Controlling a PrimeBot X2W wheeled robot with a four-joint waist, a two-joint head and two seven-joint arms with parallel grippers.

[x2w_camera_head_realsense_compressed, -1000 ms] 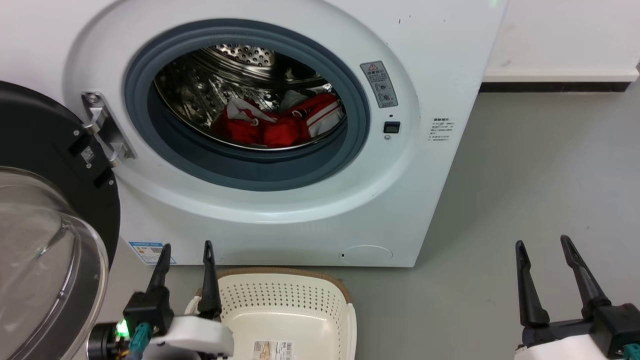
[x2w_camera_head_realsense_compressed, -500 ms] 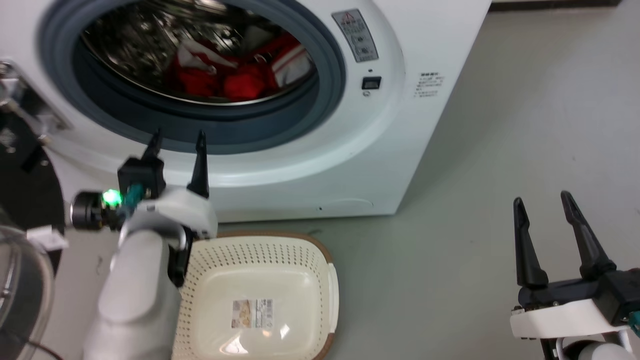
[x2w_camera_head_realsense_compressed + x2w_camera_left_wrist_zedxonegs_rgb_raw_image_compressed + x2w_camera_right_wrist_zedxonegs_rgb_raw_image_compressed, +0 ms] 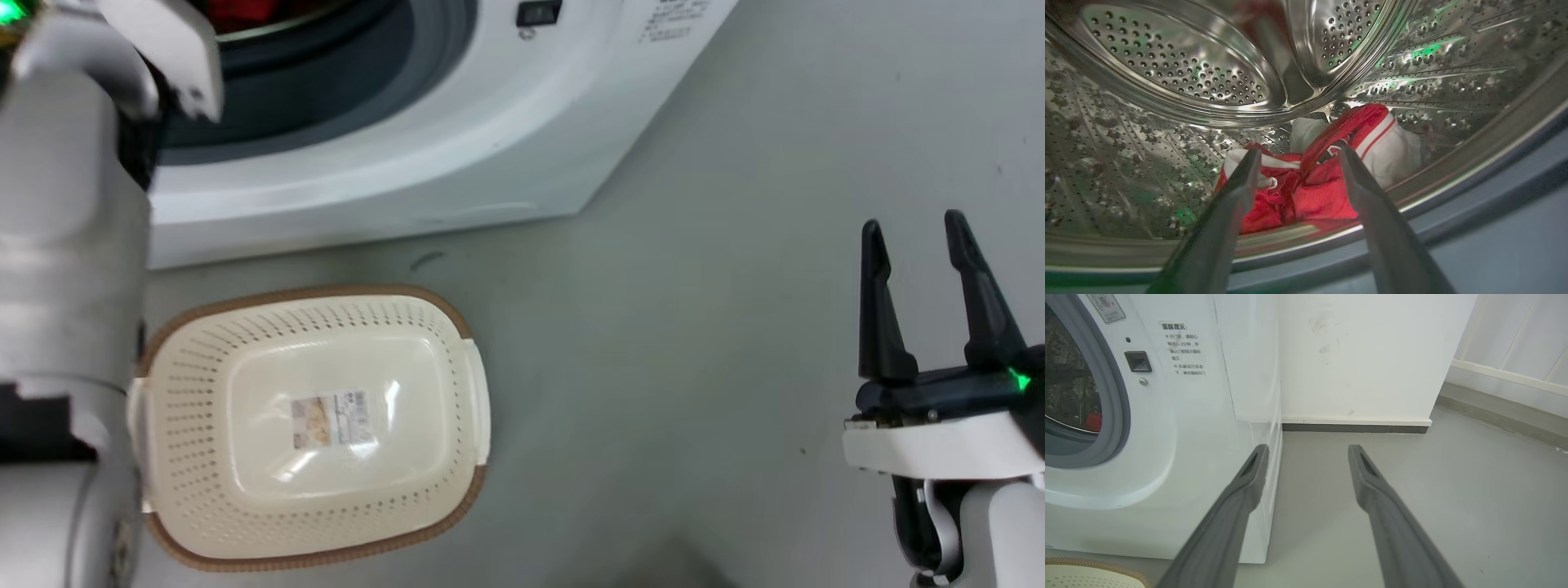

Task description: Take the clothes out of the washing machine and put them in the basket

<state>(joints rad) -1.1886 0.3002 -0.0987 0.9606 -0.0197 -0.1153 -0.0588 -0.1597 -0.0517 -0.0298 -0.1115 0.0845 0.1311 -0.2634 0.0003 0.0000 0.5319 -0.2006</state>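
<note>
The clothes (image 3: 1327,179), red with white panels, lie bunched at the bottom of the steel drum (image 3: 1180,69); a red sliver of the clothes (image 3: 245,10) shows at the porthole. My left gripper (image 3: 1298,157) is open at the drum mouth, fingertips just short of the fabric and holding nothing. My pale left forearm (image 3: 65,212) reaches into the washing machine (image 3: 392,147). The cream basket (image 3: 314,420) sits empty on the floor in front of the machine. My right gripper (image 3: 914,233) hangs open over bare floor, far right of the basket.
The grey door seal (image 3: 1494,192) runs below and right of my left fingers. The washing machine's corner (image 3: 1257,457) stands left of my right gripper (image 3: 1308,449), with a white wall and dark skirting (image 3: 1355,428) behind. Grey floor (image 3: 694,327) spreads to the right.
The head camera has tilted down, so the porthole slid to the top edge and the basket came fully into view. My left arm moved from beside the basket to the drum mouth.
</note>
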